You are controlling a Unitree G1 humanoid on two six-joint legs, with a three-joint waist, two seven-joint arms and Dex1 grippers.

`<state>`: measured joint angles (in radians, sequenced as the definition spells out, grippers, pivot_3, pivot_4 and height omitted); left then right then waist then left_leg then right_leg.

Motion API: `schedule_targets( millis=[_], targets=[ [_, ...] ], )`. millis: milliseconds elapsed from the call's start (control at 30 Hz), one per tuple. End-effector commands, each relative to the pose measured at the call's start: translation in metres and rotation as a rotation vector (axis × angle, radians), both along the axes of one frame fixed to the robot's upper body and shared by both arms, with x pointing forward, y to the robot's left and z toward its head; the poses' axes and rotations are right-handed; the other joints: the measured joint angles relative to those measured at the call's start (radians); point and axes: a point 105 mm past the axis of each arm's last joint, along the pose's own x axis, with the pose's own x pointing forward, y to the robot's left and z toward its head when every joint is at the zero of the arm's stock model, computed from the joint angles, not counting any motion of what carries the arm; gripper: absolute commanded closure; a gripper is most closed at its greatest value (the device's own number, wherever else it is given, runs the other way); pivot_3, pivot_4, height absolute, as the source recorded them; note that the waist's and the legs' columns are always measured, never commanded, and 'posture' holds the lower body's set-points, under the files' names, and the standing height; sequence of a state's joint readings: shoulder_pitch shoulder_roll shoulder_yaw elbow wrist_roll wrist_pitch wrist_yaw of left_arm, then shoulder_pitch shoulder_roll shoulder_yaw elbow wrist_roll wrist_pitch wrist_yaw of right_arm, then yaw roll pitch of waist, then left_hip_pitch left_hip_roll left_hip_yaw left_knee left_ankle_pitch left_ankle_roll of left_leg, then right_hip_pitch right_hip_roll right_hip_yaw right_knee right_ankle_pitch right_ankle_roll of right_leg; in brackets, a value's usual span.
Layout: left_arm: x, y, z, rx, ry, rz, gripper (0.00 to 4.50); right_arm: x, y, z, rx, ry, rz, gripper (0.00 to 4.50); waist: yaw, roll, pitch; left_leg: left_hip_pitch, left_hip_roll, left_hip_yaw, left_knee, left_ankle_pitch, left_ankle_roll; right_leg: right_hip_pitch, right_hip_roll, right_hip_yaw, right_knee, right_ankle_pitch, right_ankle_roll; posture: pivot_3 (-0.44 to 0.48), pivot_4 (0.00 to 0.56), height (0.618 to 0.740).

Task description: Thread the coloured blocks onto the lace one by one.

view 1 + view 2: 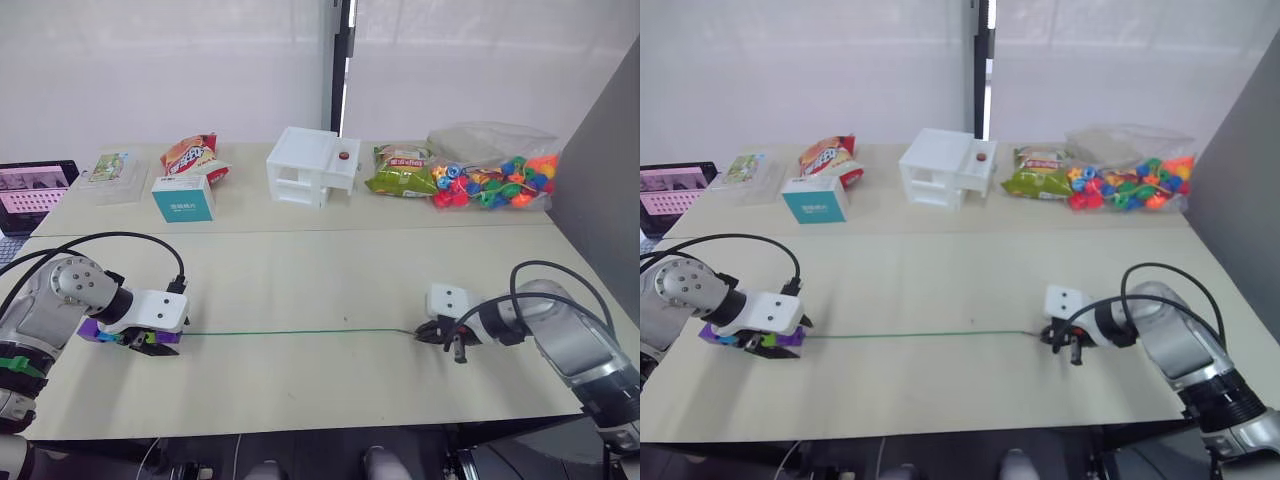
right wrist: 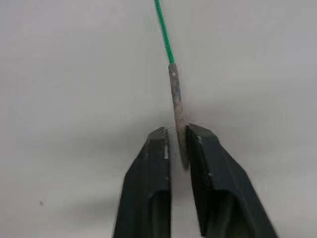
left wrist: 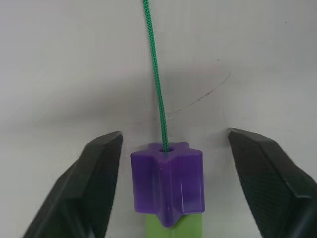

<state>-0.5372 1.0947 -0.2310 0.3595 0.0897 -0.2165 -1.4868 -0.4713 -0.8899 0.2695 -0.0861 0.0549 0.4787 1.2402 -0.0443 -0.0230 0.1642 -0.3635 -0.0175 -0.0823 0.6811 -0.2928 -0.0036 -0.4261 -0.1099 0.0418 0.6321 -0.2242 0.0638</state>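
Green lace (image 1: 290, 332) runs across the table (image 1: 320, 270) from 9 to 3 o'clock. Right gripper (image 2: 179, 148) is just opening around its grey tip (image 2: 176, 94); left gripper (image 3: 171, 168) stands released around a purple block (image 3: 168, 181), apparently not touching it.

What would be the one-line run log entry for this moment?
right tool: just opening around lace tip | left tool: open around purple block | lace: straight across table, through purple block

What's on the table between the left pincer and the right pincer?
Just the lace, stretched straight across bare table from the left pincer to the right pincer, as the left eye view shows.
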Motion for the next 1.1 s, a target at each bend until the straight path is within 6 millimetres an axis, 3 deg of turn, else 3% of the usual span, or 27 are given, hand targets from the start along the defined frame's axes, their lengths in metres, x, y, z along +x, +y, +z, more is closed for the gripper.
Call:
schedule_targets(
  millis=[33,267,433,567,633,733,867,933,1100],
  targets=[
    [0.002,0.001,0.012,0.001,-0.043,-0.001,0.00,-0.001,0.004,0.014,0.013,-0.013,0.021,2.57,0.003,0.000,0.000,0.000,0.000,0.000,0.000,0.000,0.000,0.000,0.000,0.000,0.000,0.000,0.000,0.000,0.150,0.740],
    [0.014,-0.006,0.043,-0.165,-0.140,0.048,0.00,-0.009,0.003,0.027,0.110,0.044,-0.001,0.13,0.004,0.000,0.000,-0.002,0.000,0.000,0.000,0.000,0.000,0.000,0.000,0.000,0.000,0.000,0.000,0.000,0.150,0.740],
    [0.019,-0.007,0.080,-0.428,-0.170,0.190,0.00,-0.020,0.001,0.050,0.277,0.103,-0.010,0.06,0.003,0.000,0.000,-0.002,0.000,0.000,0.000,0.000,0.000,0.000,0.000,-0.001,0.000,0.000,0.000,0.000,0.150,0.740],
    [0.008,-0.001,0.105,-0.735,-0.135,0.292,0.00,-0.025,-0.007,0.075,0.445,0.100,-0.042,0.06,-0.001,0.000,0.000,-0.002,0.000,-0.001,0.000,0.000,0.000,-0.001,0.000,-0.001,0.002,0.000,0.000,0.000,0.150,0.740],
    [0.000,0.005,0.108,-0.857,-0.100,0.345,0.00,-0.025,-0.014,0.086,0.506,0.065,-0.069,0.06,-0.004,0.000,0.000,-0.001,0.000,-0.001,0.000,-0.001,0.001,-0.001,0.000,-0.001,0.002,0.000,0.000,0.000,0.150,0.740],
    [-0.009,0.021,0.106,-0.961,-0.134,0.424,0.00,-0.026,-0.029,0.093,0.586,0.035,-0.138,0.06,-0.002,0.000,0.000,0.000,0.000,-0.001,-0.001,-0.001,0.001,-0.001,0.000,0.000,0.003,0.000,0.000,0.000,0.150,0.740],
    [0.004,0.078,0.100,-1.101,-0.372,0.766,0.00,-0.026,-0.042,0.095,0.717,0.055,-0.238,0.06,0.004,0.000,0.000,0.000,0.000,-0.001,0.000,-0.001,0.001,0.000,0.000,0.000,0.000,0.000,0.000,0.000,0.150,0.740],
    [-0.011,0.112,0.085,-1.132,-0.413,0.915,0.00,-0.024,-0.057,0.092,0.772,0.024,-0.299,0.06,0.005,0.000,0.000,0.000,0.000,-0.001,0.000,0.000,0.000,0.000,0.000,0.000,-0.001,0.000,0.000,0.000,0.150,0.740],
    [-0.046,0.143,0.051,-1.058,-0.509,1.027,0.00,-0.013,-0.101,0.079,0.859,-0.090,-0.473,0.06,0.002,0.000,0.000,0.003,0.000,0.001,-0.003,0.000,0.000,0.001,-0.002,0.001,-0.001,0.000,0.000,0.000,0.150,0.740]
  ],
)
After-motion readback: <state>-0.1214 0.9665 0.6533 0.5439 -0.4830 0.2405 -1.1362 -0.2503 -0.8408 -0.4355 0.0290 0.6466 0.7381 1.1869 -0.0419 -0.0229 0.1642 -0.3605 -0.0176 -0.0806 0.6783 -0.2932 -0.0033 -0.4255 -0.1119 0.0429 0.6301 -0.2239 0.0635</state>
